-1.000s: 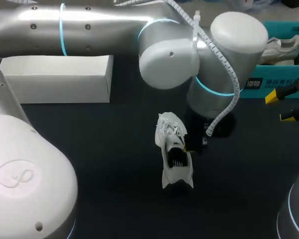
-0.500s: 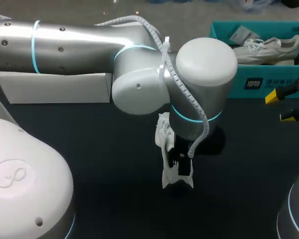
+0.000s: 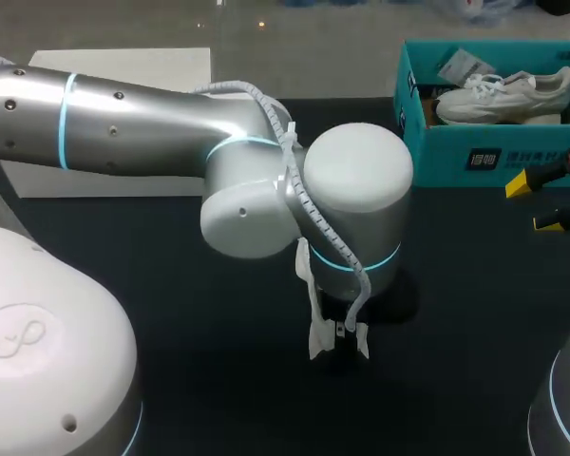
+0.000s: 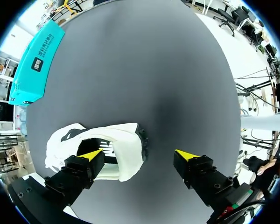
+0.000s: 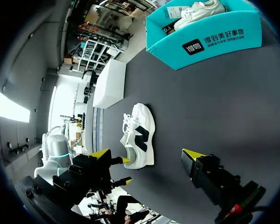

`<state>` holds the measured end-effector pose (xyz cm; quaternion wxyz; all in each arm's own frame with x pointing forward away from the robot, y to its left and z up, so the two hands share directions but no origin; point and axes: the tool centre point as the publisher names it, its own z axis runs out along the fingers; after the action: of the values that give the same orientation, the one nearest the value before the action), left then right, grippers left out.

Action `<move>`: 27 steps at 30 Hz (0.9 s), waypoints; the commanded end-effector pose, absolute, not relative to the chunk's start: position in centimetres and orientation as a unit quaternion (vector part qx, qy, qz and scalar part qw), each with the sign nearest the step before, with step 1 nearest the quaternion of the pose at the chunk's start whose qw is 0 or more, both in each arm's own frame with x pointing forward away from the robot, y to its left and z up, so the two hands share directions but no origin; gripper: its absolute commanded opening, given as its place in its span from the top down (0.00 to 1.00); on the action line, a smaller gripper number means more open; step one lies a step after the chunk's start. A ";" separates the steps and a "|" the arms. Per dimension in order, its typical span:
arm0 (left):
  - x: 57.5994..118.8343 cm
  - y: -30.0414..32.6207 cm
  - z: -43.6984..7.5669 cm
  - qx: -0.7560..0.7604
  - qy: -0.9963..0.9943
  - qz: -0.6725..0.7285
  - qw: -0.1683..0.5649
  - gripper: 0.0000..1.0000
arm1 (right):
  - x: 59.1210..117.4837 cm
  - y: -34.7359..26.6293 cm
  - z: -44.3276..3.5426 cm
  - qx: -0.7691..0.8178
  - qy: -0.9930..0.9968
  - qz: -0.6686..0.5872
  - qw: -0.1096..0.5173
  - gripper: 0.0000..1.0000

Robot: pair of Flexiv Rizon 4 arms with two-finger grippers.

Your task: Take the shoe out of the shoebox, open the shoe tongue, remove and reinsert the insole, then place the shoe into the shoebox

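Two hands open, left hand over white shoe, one fingertip at its opening, right hand well apart.

Left arm reaches across to mid-table, wrist pointing down, left gripper spread wide. Right gripper sits at the right edge, fingers apart.

Two shoes, one teal shoebox, one white box, two arms.
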<state>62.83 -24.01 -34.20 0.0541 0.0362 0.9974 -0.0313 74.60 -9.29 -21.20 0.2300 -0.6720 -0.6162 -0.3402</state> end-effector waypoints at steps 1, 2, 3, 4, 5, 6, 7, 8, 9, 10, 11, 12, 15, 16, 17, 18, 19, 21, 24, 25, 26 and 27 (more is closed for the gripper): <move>62.9 -24.0 -35.7 0.033 0.998 -0.039 0.046 0.00 | 74.5 -9.2 -21.2 -0.673 -0.616 -0.339 0.229 0.00; 62.9 -23.8 -35.9 0.024 0.998 -0.038 0.043 0.00 | 74.5 -9.2 -21.2 -0.673 -0.616 -0.339 0.229 0.00; 63.0 -23.6 -36.3 0.017 0.998 -0.043 0.039 0.00 | 74.5 -9.2 -21.2 -0.673 -0.616 -0.339 0.229 0.00; 63.1 -23.6 -36.4 0.014 0.998 -0.045 0.039 0.00 | 74.5 -9.2 -21.2 -0.673 -0.616 -0.339 0.229 0.00; 63.1 -23.4 -36.6 0.010 0.998 -0.047 0.036 0.00 | 74.5 -9.2 -21.2 -0.673 -0.616 -0.339 0.229 0.00; 63.2 -23.4 -37.0 0.006 0.998 -0.050 0.034 0.00 | 74.5 -9.2 -21.2 -0.673 -0.616 -0.339 0.229 0.00; 63.2 -23.3 -37.1 0.005 0.998 -0.048 0.033 0.00 | 74.5 -9.2 -21.2 -0.673 -0.616 -0.339 0.229 0.00; 63.2 -23.4 -37.4 0.001 0.999 -0.041 0.032 0.00 | 74.5 -9.2 -21.2 -0.673 -0.616 -0.339 0.229 0.00; 63.3 -23.4 -37.7 -0.002 0.999 -0.044 0.029 0.00 | 74.5 -9.2 -21.2 -0.673 -0.616 -0.339 0.229 0.00; 63.4 -23.4 -37.9 -0.004 0.999 -0.045 0.027 0.00 | 74.5 -9.2 -21.2 -0.673 -0.616 -0.339 0.229 0.00; 63.4 -23.4 -38.1 -0.005 0.999 -0.043 0.025 0.00 | 74.5 -9.2 -21.2 -0.673 -0.616 -0.339 0.229 0.00; 63.5 -23.5 -38.3 -0.006 0.999 -0.039 0.021 0.00 | 74.5 -9.2 -21.2 -0.673 -0.616 -0.339 0.229 0.00; 63.7 -23.8 -38.9 -0.007 0.999 -0.032 0.015 0.02 | 74.5 -9.2 -21.2 -0.673 -0.616 -0.339 0.229 0.00; 63.8 -23.8 -39.0 -0.005 0.999 -0.031 0.014 0.02 | 74.5 -9.2 -21.2 -0.673 -0.616 -0.339 0.229 0.00; 63.9 -23.9 -39.3 -0.005 1.000 -0.027 0.011 0.06 | 74.5 -9.2 -21.2 -0.673 -0.616 -0.339 0.229 0.00; 63.9 -23.9 -39.4 -0.005 1.000 -0.025 0.011 0.07 | 74.5 -9.2 -21.2 -0.673 -0.616 -0.339 0.229 0.00; 63.9 -23.9 -39.5 -0.005 1.000 -0.024 0.010 0.14 | 74.5 -9.2 -21.2 -0.673 -0.616 -0.339 0.229 0.00; 64.0 -23.9 -39.7 -0.007 1.000 -0.015 0.006 0.21 | 74.5 -9.2 -21.2 -0.673 -0.616 -0.339 0.229 0.00; 63.9 -24.1 -39.9 -0.006 1.000 -0.009 0.004 0.52 | 74.5 -9.2 -21.2 -0.673 -0.616 -0.339 0.229 0.00; 63.9 -24.1 -39.9 -0.005 1.000 -0.007 0.003 0.64 | 74.5 -9.2 -21.2 -0.673 -0.616 -0.339 0.229 0.00; 63.8 -24.1 -39.9 -0.006 1.000 -0.006 0.003 0.87 | 74.5 -9.2 -21.2 -0.673 -0.616 -0.339 0.229 0.00; 63.8 -24.1 -39.9 -0.005 1.000 -0.006 0.001 1.00 | 74.5 -9.2 -21.2 -0.673 -0.616 -0.339 0.229 0.00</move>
<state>63.88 -23.46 -39.66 0.0011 -0.0048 0.9999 -0.0122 74.60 -9.30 -21.21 0.2300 -0.6720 -0.6162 -0.3402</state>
